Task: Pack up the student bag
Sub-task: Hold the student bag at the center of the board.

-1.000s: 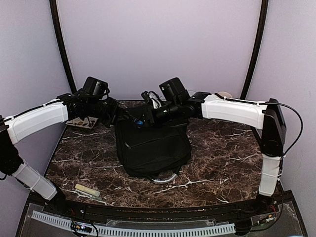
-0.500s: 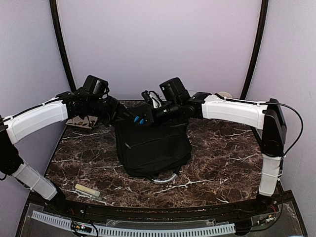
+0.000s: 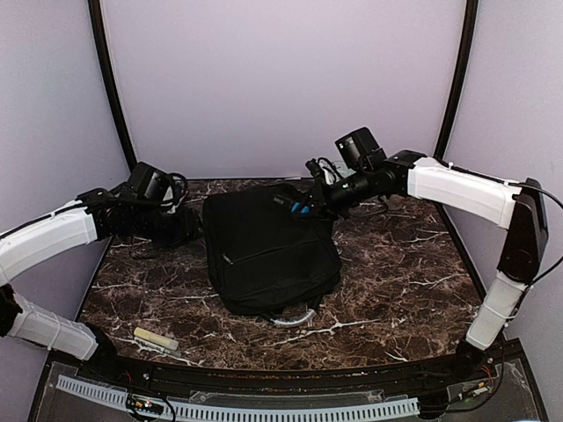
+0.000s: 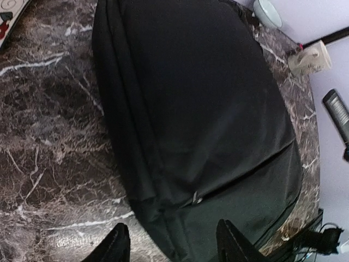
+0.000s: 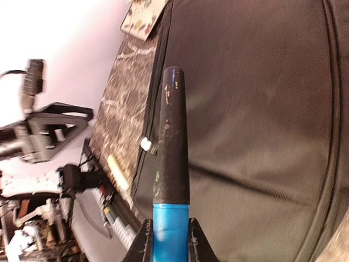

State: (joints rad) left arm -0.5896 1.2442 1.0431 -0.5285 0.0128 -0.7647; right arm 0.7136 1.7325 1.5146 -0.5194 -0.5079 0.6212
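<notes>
The black student bag point(image 3: 268, 251) lies flat in the middle of the table, its grey handle point(image 3: 296, 318) at the near end. It fills the left wrist view point(image 4: 202, 109) and the right wrist view point(image 5: 262, 109). My right gripper point(image 3: 310, 203) hovers over the bag's far right corner, shut on a blue and black marker point(image 3: 298, 209). In the right wrist view the marker point(image 5: 172, 142) sticks out from between the jaws point(image 5: 166, 232). My left gripper point(image 3: 191, 230) is open and empty just beside the bag's left edge, its fingers point(image 4: 115, 246) spread over the bag's side.
A cream stick point(image 3: 156, 338) lies near the front left edge. A patterned card point(image 5: 143, 15) lies at the back left. A white cup point(image 4: 267, 12) and a beige item point(image 4: 311, 57) show beyond the bag.
Both grippers have drawn apart from the bag's far edge. The left arm moved left and lower; the right arm moved right with the marker in it.
</notes>
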